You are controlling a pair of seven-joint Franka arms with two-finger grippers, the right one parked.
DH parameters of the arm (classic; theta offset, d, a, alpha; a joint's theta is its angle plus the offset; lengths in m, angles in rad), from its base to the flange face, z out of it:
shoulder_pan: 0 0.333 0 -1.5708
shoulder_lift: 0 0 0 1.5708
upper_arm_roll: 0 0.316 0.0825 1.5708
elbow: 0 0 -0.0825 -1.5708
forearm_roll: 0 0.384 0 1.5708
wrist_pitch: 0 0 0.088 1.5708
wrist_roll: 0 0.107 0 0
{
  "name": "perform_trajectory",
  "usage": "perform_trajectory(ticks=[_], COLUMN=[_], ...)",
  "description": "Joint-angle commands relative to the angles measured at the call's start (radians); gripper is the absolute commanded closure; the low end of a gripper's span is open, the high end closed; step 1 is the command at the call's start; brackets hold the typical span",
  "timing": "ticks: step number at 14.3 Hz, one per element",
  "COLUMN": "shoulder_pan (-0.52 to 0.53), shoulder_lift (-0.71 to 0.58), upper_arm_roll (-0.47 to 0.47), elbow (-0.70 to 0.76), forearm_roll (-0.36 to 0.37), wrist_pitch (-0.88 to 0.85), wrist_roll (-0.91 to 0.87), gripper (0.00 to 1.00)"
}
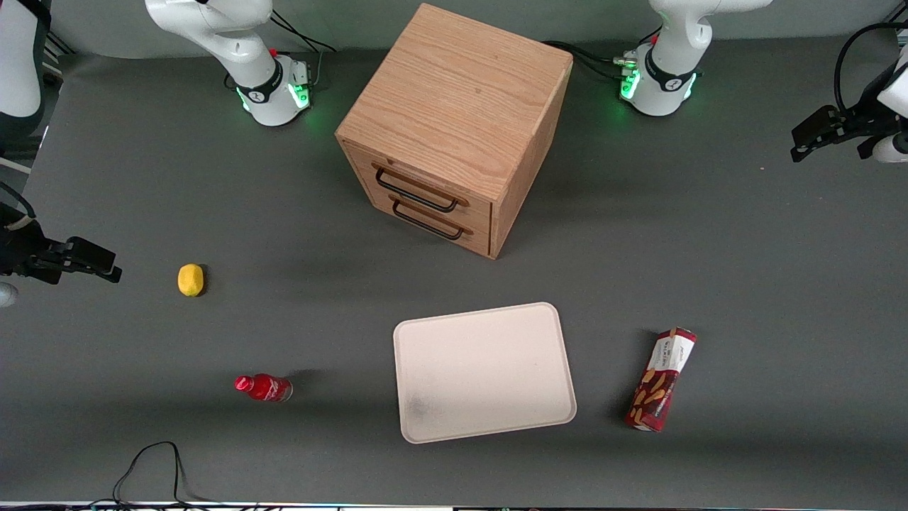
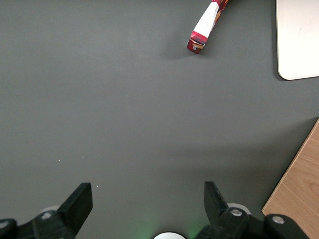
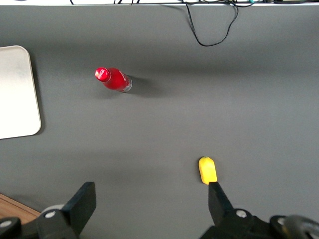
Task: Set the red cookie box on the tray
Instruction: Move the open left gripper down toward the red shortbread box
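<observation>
A dark grey surface [image 1: 745, 248] carries everything, under even light with soft shadows. A wooden drawer cabinet [image 1: 454, 128] with two black handles stands turned at an angle near the arm bases. Nearer the front camera than the cabinet lies the tray [image 1: 482, 369], flat and bare but for a faint grey smudge. The red cookie box [image 1: 661, 380] lies on its side on the surface, just beside the tray toward the working arm's end and apart from its rim, its white label end pointing away from the camera. Toward the parked arm's end sit a small red bottle [image 1: 263, 387] on its side and a yellow lemon [image 1: 190, 279]; a black cable [image 1: 152, 468] loops at the near edge.

The gripper [image 1: 816, 135] hangs above the surface at the working arm's end, well apart from the box, farther from the camera than it. Its fingers [image 2: 77, 204] are spread wide with nothing between them; the wrist view shows the box [image 2: 207, 25] and a tray corner [image 2: 296, 40] ahead
</observation>
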Motion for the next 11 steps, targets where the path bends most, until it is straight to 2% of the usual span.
perform_trajectory(ticks=[1,7,11], shoulder_pan=[0.014,0.011,-0.031], shoulder_lift=[-0.001,0.042,0.220], upper_arm_roll=[-0.012,-0.012,-0.013], elbow=[0.011,0.011,0.135], forearm_roll=[0.006,0.008,0.005], wrist_pitch=[-0.019,-0.028,0.009], wrist_roll=[0.011,0.025,0.039], gripper=[0.00,0.00,0.00])
